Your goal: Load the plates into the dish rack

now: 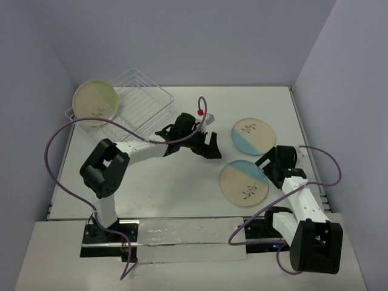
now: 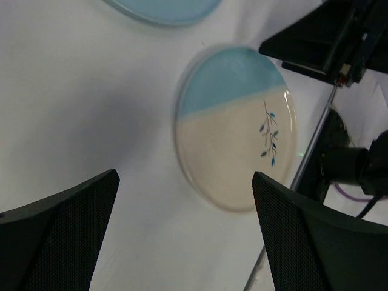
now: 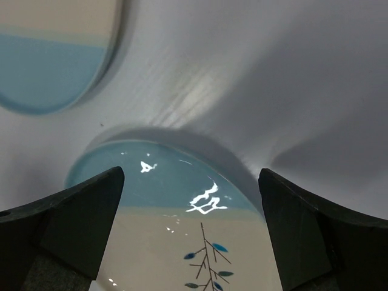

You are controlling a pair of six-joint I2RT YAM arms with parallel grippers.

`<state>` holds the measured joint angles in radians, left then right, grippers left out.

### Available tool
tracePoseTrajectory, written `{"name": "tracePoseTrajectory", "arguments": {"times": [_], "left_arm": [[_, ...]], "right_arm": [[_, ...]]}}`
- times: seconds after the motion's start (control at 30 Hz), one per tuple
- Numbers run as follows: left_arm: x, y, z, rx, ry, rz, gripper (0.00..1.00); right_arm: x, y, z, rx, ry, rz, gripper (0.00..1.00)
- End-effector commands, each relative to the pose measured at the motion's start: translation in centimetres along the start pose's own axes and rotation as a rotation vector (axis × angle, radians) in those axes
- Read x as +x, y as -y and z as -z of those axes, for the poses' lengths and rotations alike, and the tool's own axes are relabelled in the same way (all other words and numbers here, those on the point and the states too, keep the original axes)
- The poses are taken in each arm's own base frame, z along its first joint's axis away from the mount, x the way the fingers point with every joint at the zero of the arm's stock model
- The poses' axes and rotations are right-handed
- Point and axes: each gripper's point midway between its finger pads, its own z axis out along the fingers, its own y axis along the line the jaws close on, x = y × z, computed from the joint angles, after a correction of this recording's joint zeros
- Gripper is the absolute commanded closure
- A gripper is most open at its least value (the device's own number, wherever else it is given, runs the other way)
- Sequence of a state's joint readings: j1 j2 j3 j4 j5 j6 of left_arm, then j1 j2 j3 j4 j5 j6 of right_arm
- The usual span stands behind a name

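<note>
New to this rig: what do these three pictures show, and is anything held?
Two robot arms are bolted to a white table. The wide picture comes from a fixed camera above them; the other two from cameras on each wrist, its fingers at the bottom corners. An all-cream plate rests at the left end of the wire dish rack. Two cream-and-blue plates lie flat on the right: the far plate and the near plate. The left gripper and right gripper are open, holding nothing; the right one hovers over the near plate.

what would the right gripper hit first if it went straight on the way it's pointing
Probably the nearer half-blue plate, lying flat just ahead of the open right gripper; depth is unclear.
</note>
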<state>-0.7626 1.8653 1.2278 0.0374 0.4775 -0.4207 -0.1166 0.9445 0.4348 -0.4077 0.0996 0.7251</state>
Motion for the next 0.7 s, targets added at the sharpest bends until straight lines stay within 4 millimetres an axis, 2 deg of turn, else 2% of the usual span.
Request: {"name": "tracePoseTrajectory", "arguments": {"times": [0.0,0.1,0.2,0.33,0.5,0.6,0.67], "left_arm": [[1.9,2.4,-1.5,0.090,-0.023,-0.013,0.01],[3.6,2.8,-2.5,0.127,-0.068,-0.036,0.10],[5.0,2.5,-3.6,0.100,-0.124,-0.057,0.19],[7.5,1.8,-5.3,0.055,-0.195,-0.059,0.23],[7.4,0.9,-5.6,-0.016,-0.178,-0.071,0.25],[8.2,0.7,-6.5,-0.066,-0.203,-0.106,0.38],[8.7,-0.4,-7.1,-0.145,-0.222,-0.121,0.51]], "right_arm": [[1.9,1.3,0.4,0.026,-0.065,-0.023,0.00],[3.4,1.5,0.9,0.013,-0.121,-0.033,0.00],[3.7,1.9,1.1,0.023,-0.116,-0.055,0.00],[4.1,1.9,1.1,0.016,-0.134,-0.061,0.01],[5.1,1.6,1.0,0.002,-0.195,-0.041,0.02],[5.4,1.0,0.8,-0.030,-0.218,-0.031,0.03],[5.5,0.4,0.9,-0.063,-0.230,-0.030,0.03]]}}
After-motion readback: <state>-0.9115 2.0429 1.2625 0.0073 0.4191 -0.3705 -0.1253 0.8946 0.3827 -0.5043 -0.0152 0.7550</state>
